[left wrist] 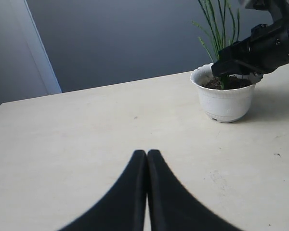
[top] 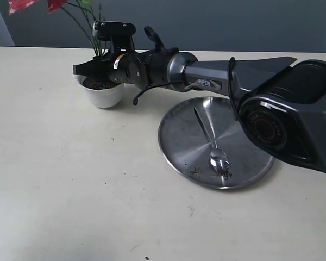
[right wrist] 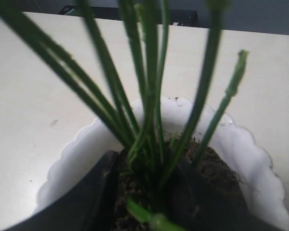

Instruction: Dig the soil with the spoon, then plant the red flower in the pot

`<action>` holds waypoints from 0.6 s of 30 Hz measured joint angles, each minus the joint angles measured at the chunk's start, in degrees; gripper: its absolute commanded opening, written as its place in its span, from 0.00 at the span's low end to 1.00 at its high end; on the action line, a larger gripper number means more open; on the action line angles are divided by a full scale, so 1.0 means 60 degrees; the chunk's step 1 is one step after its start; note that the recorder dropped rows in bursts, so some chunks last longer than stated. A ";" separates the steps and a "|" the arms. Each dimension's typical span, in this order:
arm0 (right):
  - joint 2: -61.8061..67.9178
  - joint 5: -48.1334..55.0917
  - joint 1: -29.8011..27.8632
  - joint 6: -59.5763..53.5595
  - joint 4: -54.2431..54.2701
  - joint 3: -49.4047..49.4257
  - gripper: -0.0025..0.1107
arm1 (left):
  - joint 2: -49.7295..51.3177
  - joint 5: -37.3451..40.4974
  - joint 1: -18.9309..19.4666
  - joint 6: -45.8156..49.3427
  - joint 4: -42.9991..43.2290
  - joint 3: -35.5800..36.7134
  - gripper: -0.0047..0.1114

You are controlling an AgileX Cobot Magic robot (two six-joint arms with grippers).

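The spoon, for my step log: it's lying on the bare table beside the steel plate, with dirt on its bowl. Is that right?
Not quite. The spoon lies on the steel plate, not on the bare table beside it. Its bowl does have dirt on it. The exterior view shows this.

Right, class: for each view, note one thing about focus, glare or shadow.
Exterior view: soft glare on the plate, spoon sharp. Left wrist view: the left gripper is a dark silhouette, the pot crisp with a faint shadow. Right wrist view: stems close and blurred, pot rim soft.
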 measured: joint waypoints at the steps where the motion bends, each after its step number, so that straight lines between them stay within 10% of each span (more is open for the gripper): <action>1: 0.0000 0.0021 0.0000 0.0000 0.0000 0.0000 0.36 | 0.0000 0.0000 0.0000 0.0000 0.0000 0.0000 0.04; 18: -0.0479 0.0774 0.0000 0.0056 -0.0211 0.0097 0.36 | 0.0000 0.0000 0.0000 0.0000 0.0000 0.0000 0.04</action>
